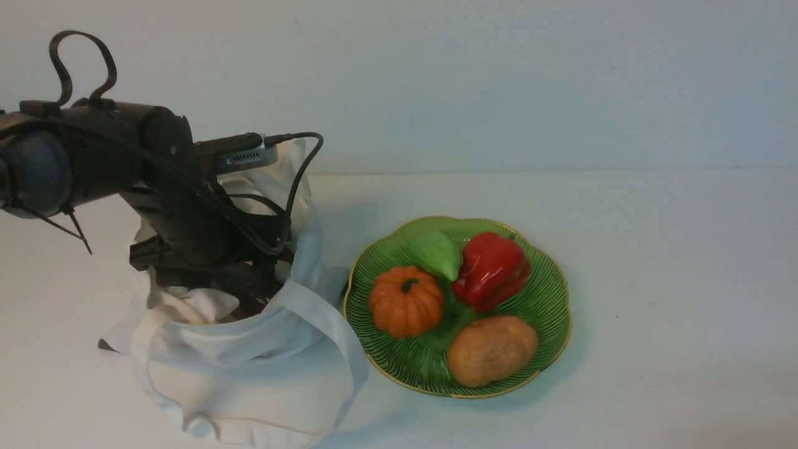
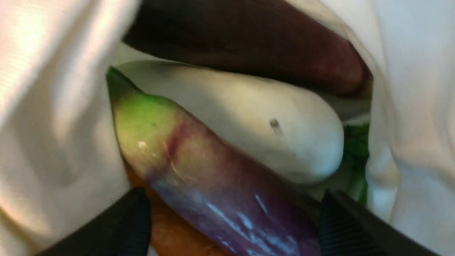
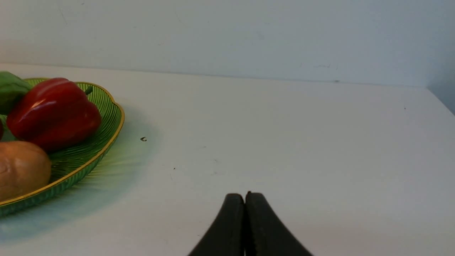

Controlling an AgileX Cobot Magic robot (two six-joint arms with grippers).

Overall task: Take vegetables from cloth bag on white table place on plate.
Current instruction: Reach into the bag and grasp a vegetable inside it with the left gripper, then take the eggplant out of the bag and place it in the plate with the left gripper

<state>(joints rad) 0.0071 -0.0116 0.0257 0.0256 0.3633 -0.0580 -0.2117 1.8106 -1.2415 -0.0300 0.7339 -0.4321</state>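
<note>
The off-white cloth bag (image 1: 262, 362) stands open at the left of the white table (image 1: 654, 280). My left gripper (image 1: 249, 293) reaches down into it. In the left wrist view the gripper (image 2: 234, 192) is open, its black fingers (image 2: 124, 220) on either side of the purple eggplant (image 2: 213, 185) with its pale green stem end. The far finger meets the eggplant's side; a gap shows at the near one. A white vegetable (image 2: 256, 121) and a dark reddish one (image 2: 249, 42) lie behind it. My right gripper (image 3: 245, 195) is shut and empty, low over bare table right of the green plate (image 3: 89, 153).
The plate (image 1: 548, 293) sits just right of the bag and holds an orange pumpkin (image 1: 405, 302), a green pepper (image 1: 436, 254), a red pepper (image 1: 492, 269) and a brown potato (image 1: 491, 350). A pale wall runs behind the table.
</note>
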